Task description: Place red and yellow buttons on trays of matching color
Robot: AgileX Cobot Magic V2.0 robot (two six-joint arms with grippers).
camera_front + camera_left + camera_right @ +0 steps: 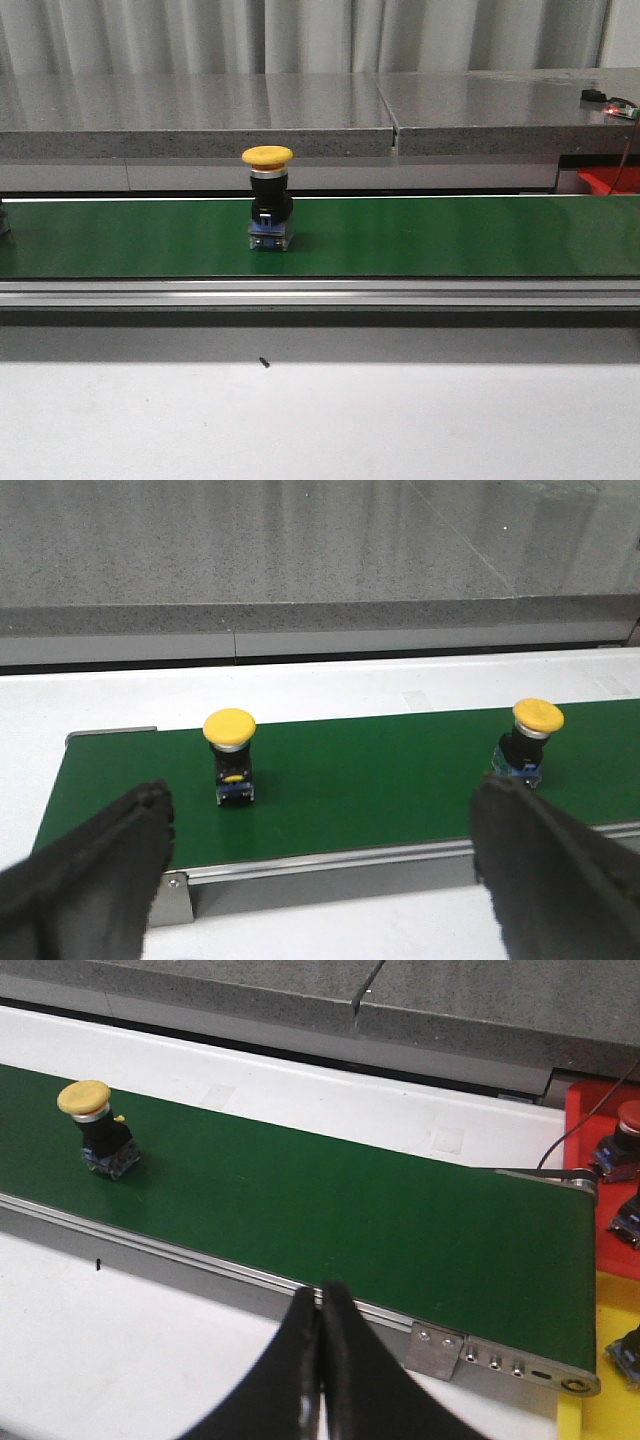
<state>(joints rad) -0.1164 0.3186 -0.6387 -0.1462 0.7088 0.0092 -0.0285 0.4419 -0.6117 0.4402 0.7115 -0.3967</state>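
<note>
Yellow button [268, 198]: upright on green conveyor belt [450, 235], left of centre in front view. Second yellow button [229, 755]: upright on the same belt, near its left end, well apart from the first. Red button [626, 1135]: inside red tray [590, 1110] past the belt's right end. Left gripper [320, 850]: fingers spread wide, holding nothing. Right gripper [321, 1360]: fingertips pressed together, holding nothing, above white desk [320, 420].

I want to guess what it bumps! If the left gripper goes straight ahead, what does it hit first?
Probably the green conveyor belt. The open left gripper points between two yellow mushroom-cap buttons, so it likely misses both, though depth is unclear.
</note>
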